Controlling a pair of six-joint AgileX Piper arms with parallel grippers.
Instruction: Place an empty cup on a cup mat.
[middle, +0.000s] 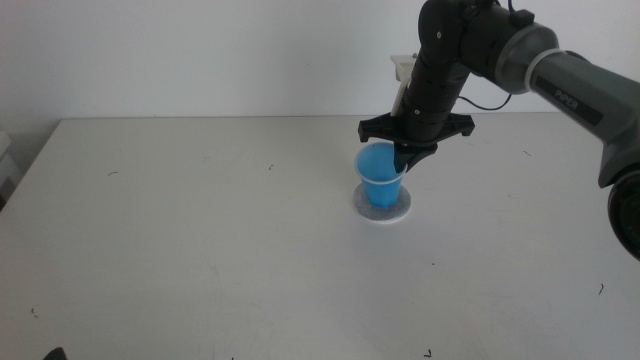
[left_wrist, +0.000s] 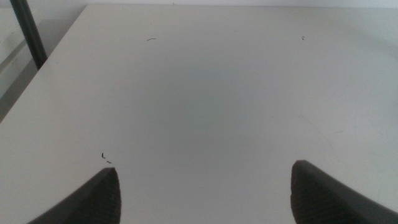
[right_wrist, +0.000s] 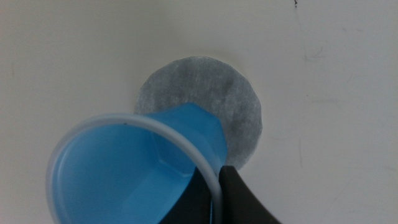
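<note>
Cup (middle: 381, 177) is pinched at its 3 o'clock rim by the right tool (middle: 404, 160), held tilted over the mat (middle: 384, 207); could get tipped over if let go crooked.

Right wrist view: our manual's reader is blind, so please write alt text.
The right gripper pinches the pale rim of the blue cup, held tilted above the grey cup mat on the white table.

One cup (middle: 381, 176) was there, a single bright blue one with a pale rim. One cup mat (middle: 383, 205) lay on the one tabletop (middle: 200, 220), round and mottled grey. Two claws were in view: the right claw (middle: 404, 160) at the cup's rim, and the left claw (left_wrist: 205, 193) over bare tabletop.
</note>
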